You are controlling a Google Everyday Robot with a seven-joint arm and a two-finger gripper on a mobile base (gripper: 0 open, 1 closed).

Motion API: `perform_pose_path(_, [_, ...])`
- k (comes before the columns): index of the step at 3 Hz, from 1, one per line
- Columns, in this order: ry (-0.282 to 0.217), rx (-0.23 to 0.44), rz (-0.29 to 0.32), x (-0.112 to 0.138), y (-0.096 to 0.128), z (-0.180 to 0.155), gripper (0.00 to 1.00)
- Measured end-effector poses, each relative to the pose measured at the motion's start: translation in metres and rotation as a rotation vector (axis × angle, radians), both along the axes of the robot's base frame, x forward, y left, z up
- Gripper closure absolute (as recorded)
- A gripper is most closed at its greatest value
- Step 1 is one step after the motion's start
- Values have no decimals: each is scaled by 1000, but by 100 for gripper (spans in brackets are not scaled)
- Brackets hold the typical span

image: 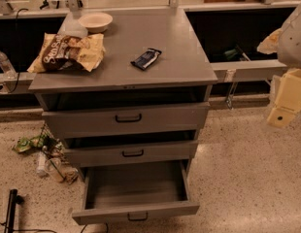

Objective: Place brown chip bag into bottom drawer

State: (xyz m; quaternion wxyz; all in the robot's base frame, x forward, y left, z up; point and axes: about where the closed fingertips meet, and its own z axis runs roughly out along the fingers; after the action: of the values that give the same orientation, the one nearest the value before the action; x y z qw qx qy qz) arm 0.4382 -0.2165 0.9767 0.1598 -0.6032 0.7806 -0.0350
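Observation:
The brown chip bag [68, 52] lies crinkled on the left of the grey cabinet top [179, 57], with its "Sea Salt" lettering showing. The bottom drawer [136, 210] is pulled out towards me and its box looks empty. My gripper [286, 98] is the pale yellow piece at the right edge of the view. It hangs under the white arm [293, 33], well to the right of the cabinet and far from the bag, and it holds nothing that I can see.
A beige bowl [95, 21] sits behind the bag and a small dark blue-and-white packet [146, 58] lies mid-top. The two upper drawers [128, 118] stand slightly ajar. Litter and bottles [46, 154] lie on the floor left of the cabinet. A black post [11, 210] stands at bottom left.

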Motion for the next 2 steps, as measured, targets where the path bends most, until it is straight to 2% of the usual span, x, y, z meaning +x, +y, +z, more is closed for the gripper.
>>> perform_pose_path(1, [0, 0, 0, 0, 0, 0, 0])
perform_pose_path(2, [-37, 90, 12, 18, 20, 3, 0])
